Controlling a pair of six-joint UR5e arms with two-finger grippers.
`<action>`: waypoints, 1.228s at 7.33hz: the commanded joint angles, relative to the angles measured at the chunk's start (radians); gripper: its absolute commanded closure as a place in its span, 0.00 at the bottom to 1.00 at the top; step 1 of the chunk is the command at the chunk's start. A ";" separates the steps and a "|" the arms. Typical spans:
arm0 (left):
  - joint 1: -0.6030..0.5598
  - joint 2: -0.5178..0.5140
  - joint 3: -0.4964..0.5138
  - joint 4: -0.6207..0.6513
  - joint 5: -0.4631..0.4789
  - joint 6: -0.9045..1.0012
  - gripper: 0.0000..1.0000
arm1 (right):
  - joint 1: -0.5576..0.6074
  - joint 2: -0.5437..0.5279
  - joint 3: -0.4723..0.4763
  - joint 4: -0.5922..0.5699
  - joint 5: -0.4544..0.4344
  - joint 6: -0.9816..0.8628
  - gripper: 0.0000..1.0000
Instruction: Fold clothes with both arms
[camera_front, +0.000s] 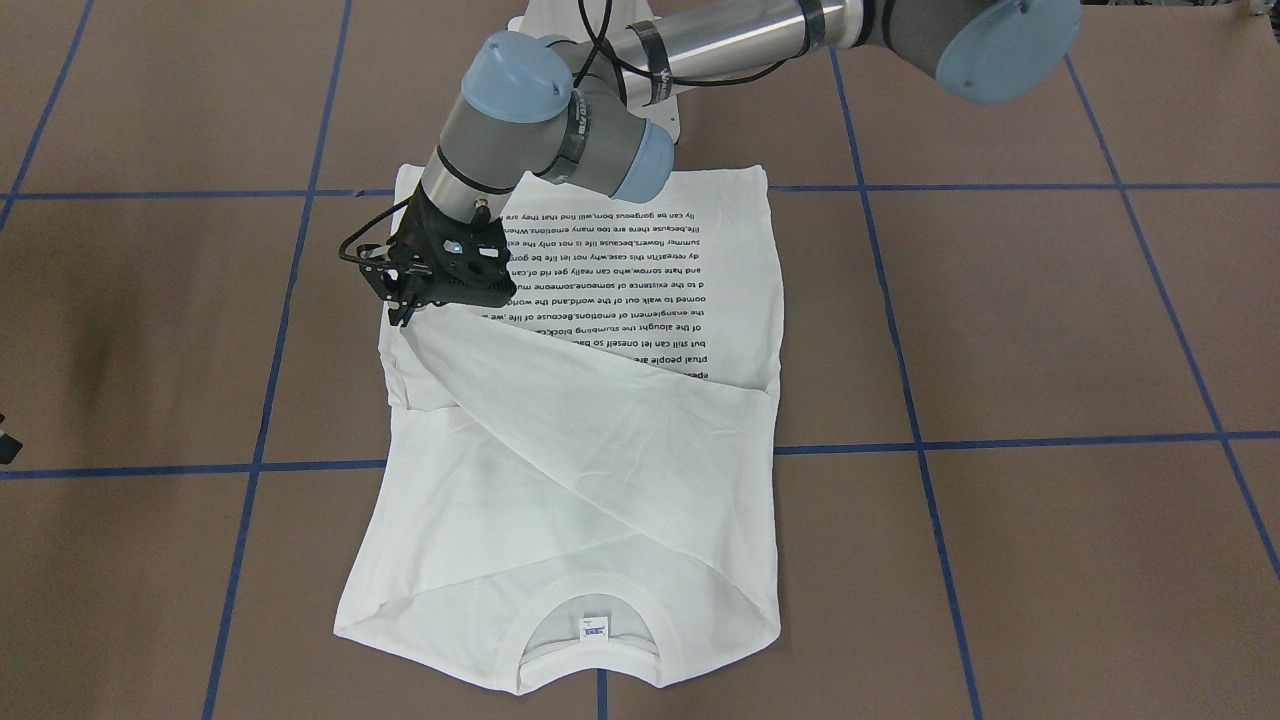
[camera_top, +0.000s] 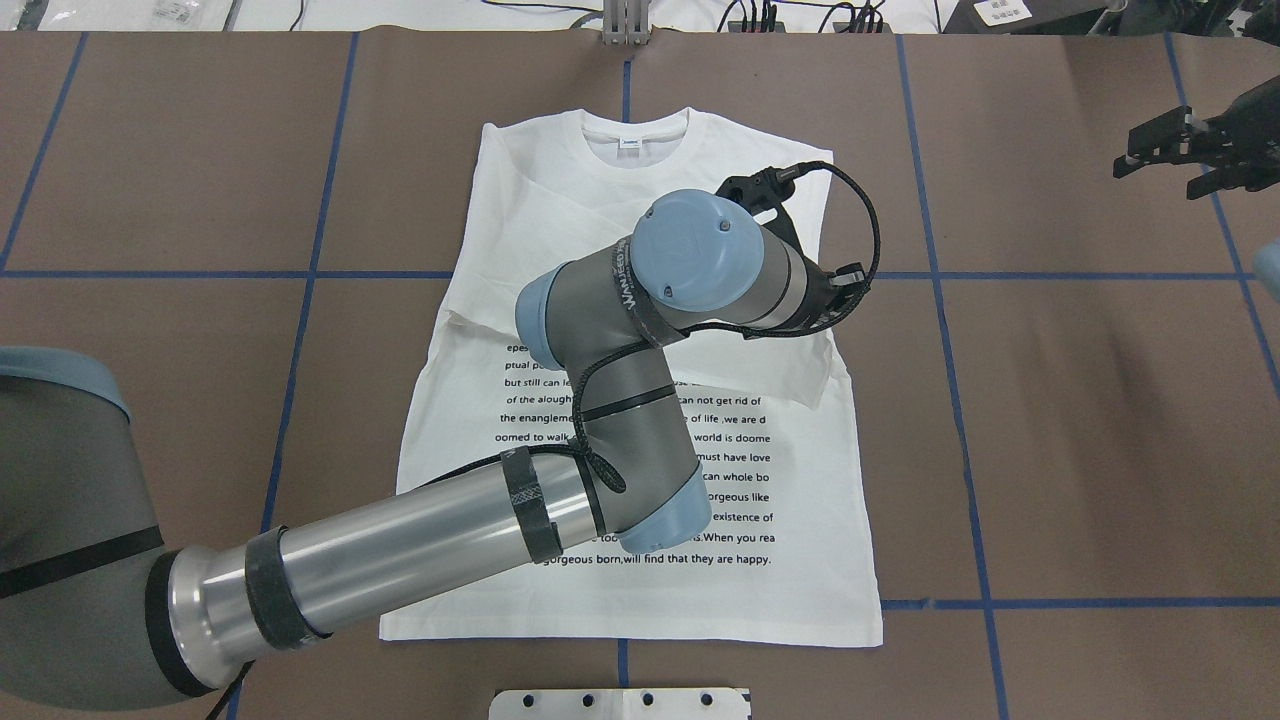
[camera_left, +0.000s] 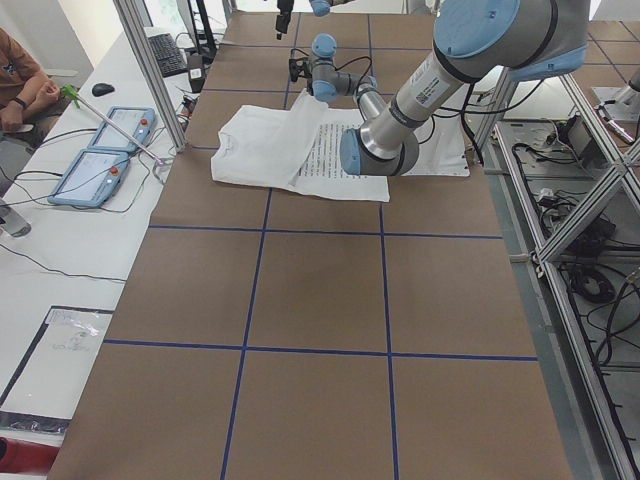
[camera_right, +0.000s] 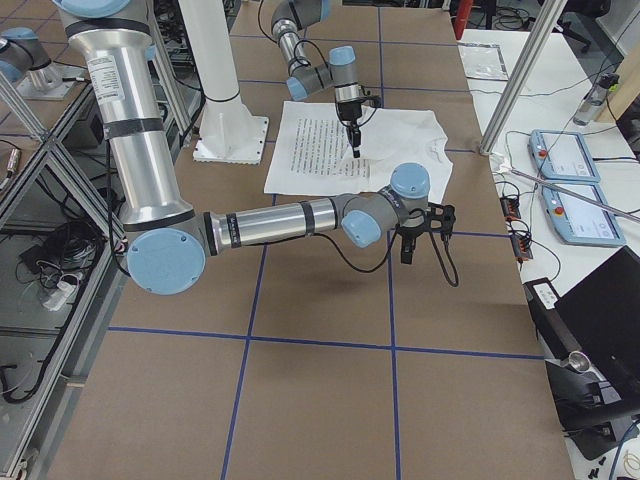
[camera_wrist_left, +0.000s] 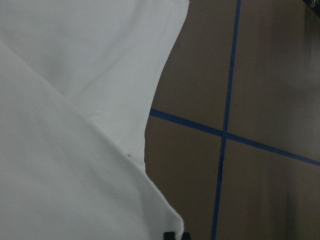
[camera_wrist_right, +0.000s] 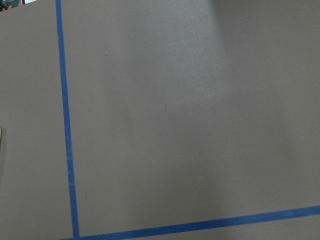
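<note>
The white T-shirt (camera_front: 600, 520) lies flat on the brown table, its black text block (camera_front: 620, 290) toward the robot and its collar (camera_front: 590, 625) with the small label at the far end. My left arm reaches across it. The left gripper (camera_front: 404, 315) is shut on the end of a sleeve (camera_front: 560, 390), which stretches diagonally over the chest from the opposite edge. In the left wrist view the white fabric (camera_wrist_left: 75, 150) runs down to the black fingertips (camera_wrist_left: 175, 235). My right gripper (camera_top: 1160, 170) hovers open and empty over bare table, well off to the shirt's side.
Blue tape lines (camera_top: 940, 300) divide the brown table into squares. The white pedestal base (camera_front: 660, 110) stands just behind the shirt's hem. Beyond the far edge are aluminium posts (camera_left: 150, 80), two teach pendants (camera_left: 100, 150) and a person's arm (camera_left: 25, 85).
</note>
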 joint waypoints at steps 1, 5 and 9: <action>0.000 -0.009 0.027 -0.012 0.026 -0.002 0.25 | -0.001 0.003 -0.006 0.001 0.000 0.009 0.01; -0.061 0.057 -0.115 0.152 -0.059 -0.010 0.17 | -0.183 -0.040 0.069 0.172 -0.061 0.411 0.00; -0.171 0.394 -0.562 0.316 -0.190 0.182 0.18 | -0.573 -0.261 0.456 0.179 -0.351 0.899 0.02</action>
